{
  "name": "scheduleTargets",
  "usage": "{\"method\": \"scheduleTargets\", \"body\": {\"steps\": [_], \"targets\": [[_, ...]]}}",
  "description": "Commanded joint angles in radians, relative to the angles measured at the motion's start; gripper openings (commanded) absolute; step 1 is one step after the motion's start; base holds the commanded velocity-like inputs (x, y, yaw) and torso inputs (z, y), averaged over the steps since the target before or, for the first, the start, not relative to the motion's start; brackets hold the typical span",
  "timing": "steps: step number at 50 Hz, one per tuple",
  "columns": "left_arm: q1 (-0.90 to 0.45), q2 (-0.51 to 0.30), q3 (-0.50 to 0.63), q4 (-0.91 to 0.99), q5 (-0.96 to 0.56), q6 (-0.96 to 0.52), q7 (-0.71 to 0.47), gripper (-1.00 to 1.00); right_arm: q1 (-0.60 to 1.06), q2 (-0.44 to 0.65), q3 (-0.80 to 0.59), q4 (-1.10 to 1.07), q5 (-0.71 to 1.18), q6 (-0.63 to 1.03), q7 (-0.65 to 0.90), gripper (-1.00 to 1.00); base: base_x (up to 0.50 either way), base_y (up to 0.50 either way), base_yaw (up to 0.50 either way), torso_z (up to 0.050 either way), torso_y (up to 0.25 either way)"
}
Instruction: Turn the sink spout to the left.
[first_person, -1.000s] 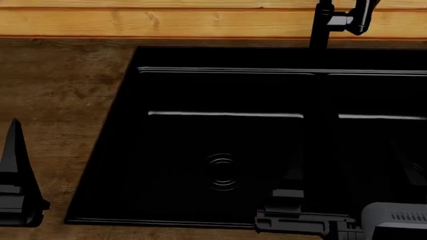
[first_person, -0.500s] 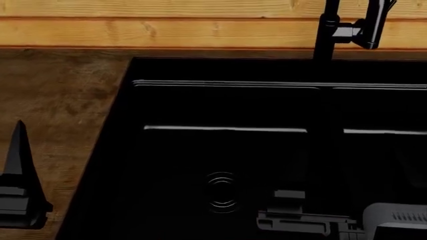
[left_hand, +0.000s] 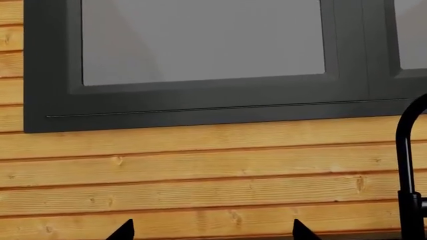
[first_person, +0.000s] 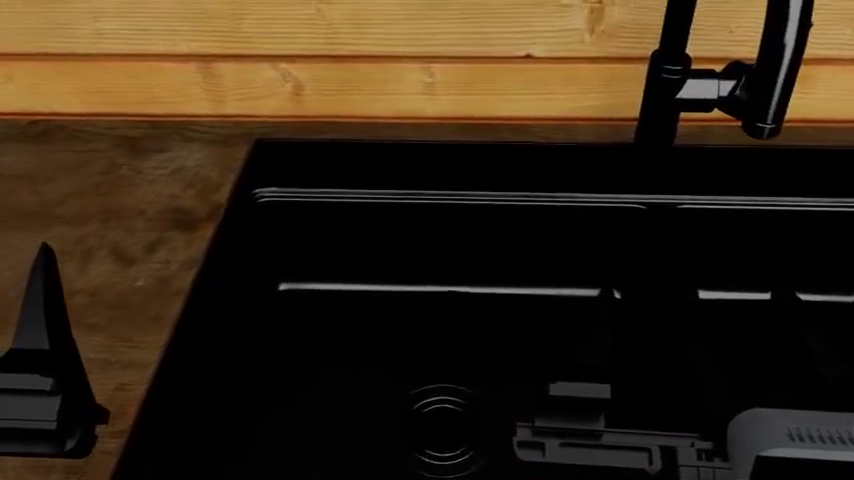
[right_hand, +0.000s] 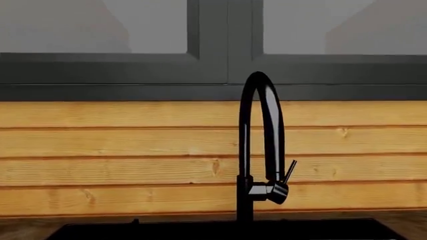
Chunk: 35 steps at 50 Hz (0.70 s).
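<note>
- Background: a wall (right_hand: 133, 145) of horizontal light-wood planks, with a dark-framed window (right_hand: 213, 75) above it. A dark brown wooden counter (first_person: 120, 230) runs along the foot of the wall.
- Left gripper (first_person: 40, 370): in the head view it hangs over the counter, just off the left rim of the sink (first_person: 441, 250). One dark pointed finger stands upright there. In the left wrist view two fingertips (left_hand: 123, 231) show well apart with plank wall between them, so the fingers are spread and hold nothing.
- Sink: a black double basin set into the counter, lying to the right of the left gripper. A ridged round drain (first_person: 443, 430) sits in the left basin, just left of the right gripper.
- Right gripper (first_person: 587, 430): it hangs low over the sink at the near side, close to the divider between the basins. Its dark body and a grey arm housing (first_person: 790, 445) are visible, but whether the fingers are spread or pressed together cannot be told. It touches nothing visible.
- Spout (right_hand: 261, 145): it stands at the far rim of the sink, well beyond the right gripper and slightly to its right. The upright post rises, arches over, and the thicker nozzle tube comes down on the post's right side, joined to the post by a short bracket. A thin lever (right_hand: 290, 171) slants up beside the nozzle end.
- In the left wrist view the spout's post appears only at the frame edge.
</note>
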Motion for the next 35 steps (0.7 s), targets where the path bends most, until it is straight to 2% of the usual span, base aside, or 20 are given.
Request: {"method": "scheduleTargets", "body": {"steps": [1, 17, 35], "targets": [[-0.003, -0.004, 0.001, 0.004, -0.01, -0.002, -0.006, 1.0, -0.002, 0.005, 0.001, -0.002, 0.008, -0.002, 0.006, 1.0, 0.16, 0.0, 0.0, 0.0, 0.0], [-0.008, -0.013, 0.016, 0.001, -0.001, -0.009, -0.022, 1.0, -0.005, 0.008, -0.008, 0.008, 0.005, -0.023, 0.012, 1.0, 0.17, 0.0, 0.0, 0.0, 0.001], [-0.013, -0.018, 0.025, -0.005, -0.004, -0.011, -0.032, 1.0, -0.005, 0.013, -0.025, 0.024, -0.009, -0.023, 0.029, 1.0, 0.0, 0.0, 0.0, 0.0, 0.0]]}}
